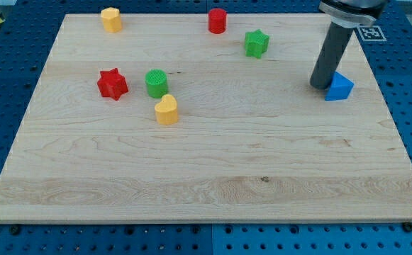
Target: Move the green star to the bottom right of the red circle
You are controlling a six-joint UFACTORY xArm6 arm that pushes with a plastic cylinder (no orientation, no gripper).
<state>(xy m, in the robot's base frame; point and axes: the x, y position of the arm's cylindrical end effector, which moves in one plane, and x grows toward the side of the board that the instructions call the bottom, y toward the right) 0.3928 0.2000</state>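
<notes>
The green star (257, 43) lies near the view's top, right of centre. The red circle (218, 20) stands just up and left of it, close to the board's top edge. My tip (321, 86) rests on the board at the view's right, touching the left side of a blue block (340, 86). The tip is well to the right of and below the green star.
A yellow block (111, 19) sits at the top left. A red star (112, 84), a green circle (157, 83) and a yellow heart (166, 110) cluster at the left of centre. The wooden board (206, 184) lies on a blue perforated table.
</notes>
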